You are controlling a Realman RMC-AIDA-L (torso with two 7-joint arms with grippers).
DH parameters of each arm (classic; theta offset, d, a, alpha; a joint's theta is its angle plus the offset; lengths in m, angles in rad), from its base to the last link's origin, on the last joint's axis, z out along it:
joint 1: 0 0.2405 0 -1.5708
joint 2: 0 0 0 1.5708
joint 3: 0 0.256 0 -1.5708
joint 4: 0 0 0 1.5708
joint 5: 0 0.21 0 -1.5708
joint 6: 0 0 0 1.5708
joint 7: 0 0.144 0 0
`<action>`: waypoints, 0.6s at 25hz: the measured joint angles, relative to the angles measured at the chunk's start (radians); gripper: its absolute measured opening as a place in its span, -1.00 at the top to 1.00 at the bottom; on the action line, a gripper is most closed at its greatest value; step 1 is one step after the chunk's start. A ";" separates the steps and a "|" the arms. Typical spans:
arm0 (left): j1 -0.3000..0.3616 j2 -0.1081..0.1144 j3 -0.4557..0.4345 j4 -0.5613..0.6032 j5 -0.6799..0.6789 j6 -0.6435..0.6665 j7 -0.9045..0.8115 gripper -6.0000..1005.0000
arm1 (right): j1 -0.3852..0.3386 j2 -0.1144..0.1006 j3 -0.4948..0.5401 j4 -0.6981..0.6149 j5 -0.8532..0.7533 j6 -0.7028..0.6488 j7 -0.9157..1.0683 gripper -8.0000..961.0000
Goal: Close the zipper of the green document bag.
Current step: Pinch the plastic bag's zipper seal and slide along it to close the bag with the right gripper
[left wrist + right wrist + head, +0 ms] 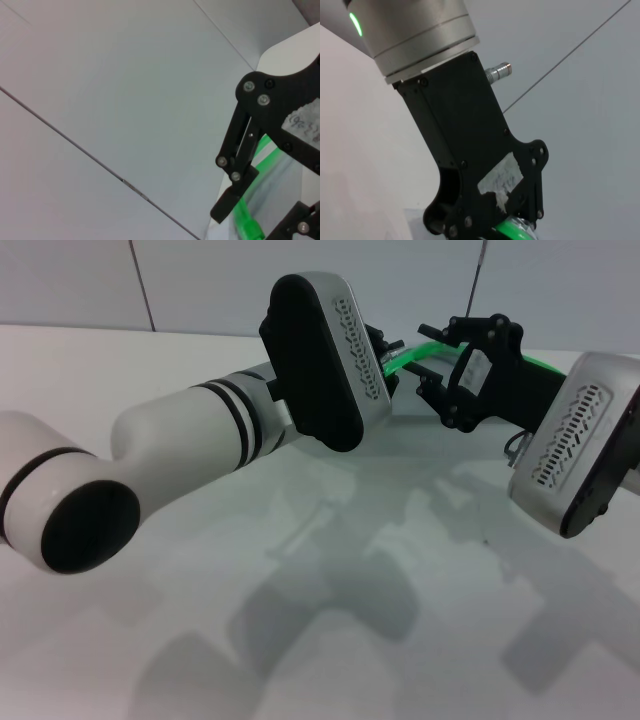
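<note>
the green document bag [295, 187] is up in the air above the white worktop's far side, mostly hidden behind both arms. the left claw [385, 358] sits at the zipper [415, 353]; i cannot tell if it grips. the right claw [432, 358] is part open around the strip. it should pinch the bag's edge firm while the slider is pulled slow and straight.

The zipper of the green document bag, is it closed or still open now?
Cannot tell. The zipper shows only as short green stretches between the left gripper and right gripper.

Head camera looks down; wrist cameras closely share the zipper [248, 220].
</note>
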 joint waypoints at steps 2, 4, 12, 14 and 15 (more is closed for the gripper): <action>0.000 0.000 -0.001 -0.002 0.000 0.000 0.000 0.88 | 0.000 0.000 -0.002 -0.001 0.000 0.000 0.000 0.24; 0.000 0.000 -0.001 -0.003 0.000 0.000 0.000 0.88 | 0.000 0.000 -0.006 -0.003 0.001 -0.001 0.000 0.28; 0.000 0.000 -0.003 -0.003 0.000 0.000 0.000 0.88 | 0.000 0.001 -0.020 -0.008 0.001 -0.002 0.001 0.30; 0.000 0.000 -0.002 -0.002 0.000 0.000 0.000 0.88 | 0.000 0.001 -0.022 -0.008 0.001 -0.002 0.002 0.30; 0.000 0.000 -0.002 -0.001 0.001 0.000 0.000 0.88 | 0.000 0.001 -0.023 -0.008 0.001 -0.002 0.002 0.30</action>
